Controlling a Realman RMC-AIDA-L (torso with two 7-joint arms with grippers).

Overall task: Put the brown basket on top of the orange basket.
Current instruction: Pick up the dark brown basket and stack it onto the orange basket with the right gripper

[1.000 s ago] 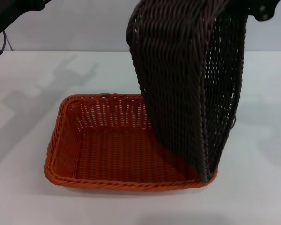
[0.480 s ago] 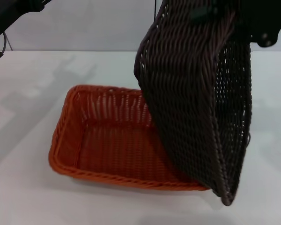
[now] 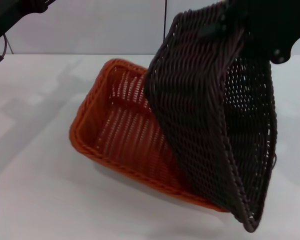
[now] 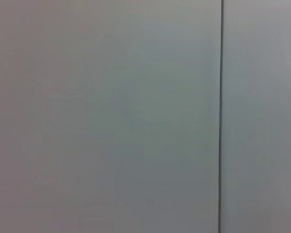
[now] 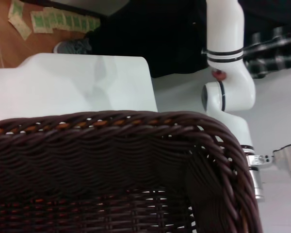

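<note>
the right gripper (image 3: 260, 30) holds the brown basket (image 3: 215, 125) up high by its top rim, though i cannot really see its fingers. it hangs on edge, low corner past the near right end of the orange basket (image 3: 115, 135), which sits tipped on the desk (image 3: 35, 190). the left arm is parked up left.

One brown basket (image 3: 210, 125), one orange basket (image 3: 115, 135)

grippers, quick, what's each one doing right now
Left gripper: out of sight, arm parked upper left.
Right gripper: carries the brown basket tilted over the orange basket; fingers hidden.
</note>
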